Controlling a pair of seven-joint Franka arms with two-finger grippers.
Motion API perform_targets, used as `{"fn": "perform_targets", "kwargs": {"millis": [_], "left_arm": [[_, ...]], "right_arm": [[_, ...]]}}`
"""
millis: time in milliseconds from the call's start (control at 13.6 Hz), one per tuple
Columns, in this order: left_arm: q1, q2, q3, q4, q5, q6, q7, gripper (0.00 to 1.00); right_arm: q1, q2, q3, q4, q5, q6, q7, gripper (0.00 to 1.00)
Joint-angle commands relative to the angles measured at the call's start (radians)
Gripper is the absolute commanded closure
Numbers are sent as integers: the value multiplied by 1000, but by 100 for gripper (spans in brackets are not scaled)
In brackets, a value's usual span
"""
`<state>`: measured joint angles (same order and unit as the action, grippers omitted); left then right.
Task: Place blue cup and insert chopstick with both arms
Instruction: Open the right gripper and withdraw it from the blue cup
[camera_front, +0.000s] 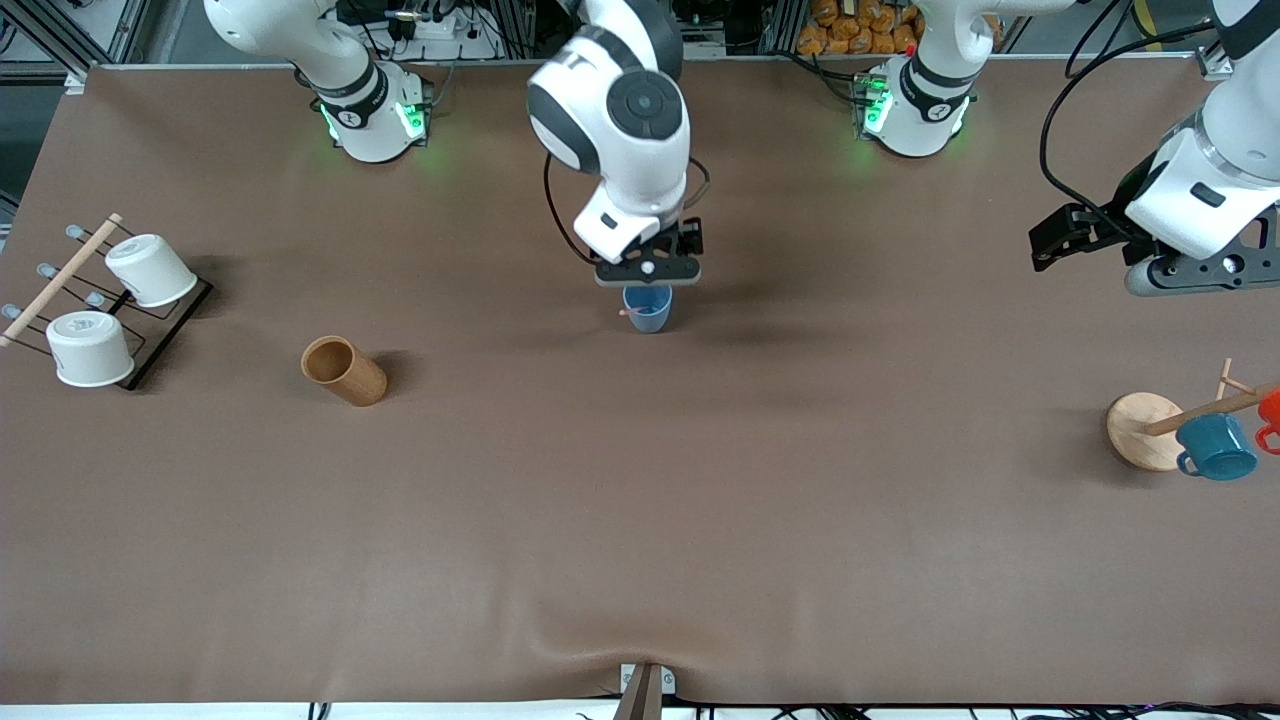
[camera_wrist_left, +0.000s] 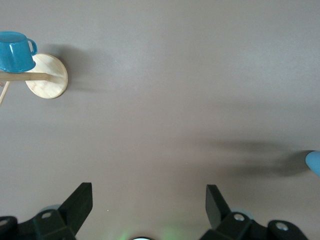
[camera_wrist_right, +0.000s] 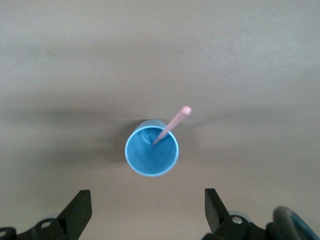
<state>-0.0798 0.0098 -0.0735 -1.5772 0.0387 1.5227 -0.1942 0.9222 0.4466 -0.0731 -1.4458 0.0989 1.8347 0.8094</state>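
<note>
The blue cup stands upright in the middle of the table, with the pale pink chopstick leaning inside it. My right gripper hangs well above the cup. In the right wrist view its fingers are spread wide and empty; the cup and the chopstick sit clear of my right gripper. My left gripper hovers over the left arm's end of the table, open and empty. The cup's edge shows in the left wrist view.
A tan cup stands upright toward the right arm's end. A black rack there holds two white cups and a wooden dowel. A wooden stand with a teal mug and a red mug is at the left arm's end.
</note>
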Motion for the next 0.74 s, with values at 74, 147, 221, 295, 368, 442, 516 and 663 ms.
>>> {"fn": "perform_targets", "kwargs": {"millis": [74, 147, 221, 295, 368, 442, 516, 663], "left_arm": [[6, 1, 4, 6, -17, -4, 25, 0], [6, 1, 4, 5, -17, -4, 25, 0], [5, 1, 4, 5, -17, -4, 25, 0], [5, 1, 4, 5, -17, -4, 25, 0], [5, 1, 4, 5, -17, -6, 25, 0], [6, 1, 4, 5, -17, -6, 25, 0], [5, 1, 4, 5, -17, -6, 25, 0], [5, 1, 4, 5, -17, -4, 25, 0]], "right_arm": [[-104, -104, 33, -18, 4, -80, -65, 0], [-141, -124, 33, -19, -5, -103, -97, 0], [-191, -146, 36, -21, -10, -124, -134, 0], [-233, -169, 35, -22, -10, -150, -186, 0], [-277, -190, 33, -24, -14, -173, -241, 0], [-330, -209, 33, -25, -21, -195, -293, 0], [-382, -227, 33, -25, -22, -219, -333, 0], [-489, -265, 30, -25, -22, -258, -401, 0]]}}
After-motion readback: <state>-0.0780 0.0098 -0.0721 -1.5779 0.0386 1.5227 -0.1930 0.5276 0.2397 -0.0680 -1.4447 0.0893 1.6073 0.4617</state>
